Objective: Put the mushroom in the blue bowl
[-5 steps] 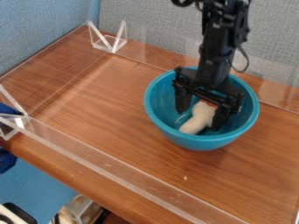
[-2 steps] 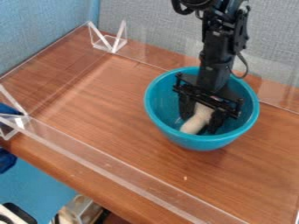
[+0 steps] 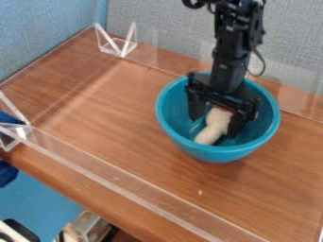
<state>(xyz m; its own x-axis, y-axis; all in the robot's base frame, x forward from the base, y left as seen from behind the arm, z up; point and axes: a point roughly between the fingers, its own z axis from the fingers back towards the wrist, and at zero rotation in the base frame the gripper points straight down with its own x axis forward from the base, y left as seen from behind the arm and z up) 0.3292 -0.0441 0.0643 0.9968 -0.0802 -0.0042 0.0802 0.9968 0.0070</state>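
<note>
Mushroom: the mushroom (image 3: pixel 213 127) lies inside the blue bowl (image 3: pixel 183 132), toward the near side of its floor, its pale stem angled down and to the left in the view; the cap end is hard to make out beneath the dark fingers.
Gripper: the black gripper (image 3: pixel 224 107) reaches down from above into the bowl, its fingers spread apart, one toward the left wall and one toward the right.
Hold: the gripper appears to have hold of nothing, though the dark parts overlap in this small view and hide some of the detail.
Mushroom to gripper: the mushroom sits low, below and between the spread fingers, its stem showing on the near side of them; whether a finger touches it cannot be told.
Bowl: teal-blue, round and upright, standing on the wooden tabletop (image 3: pixel 120 118), with its near wall in full view.
Surroundings: a white wire-like frame (image 3: pixel 116 41) stands near the far left corner of the tabletop.
</note>
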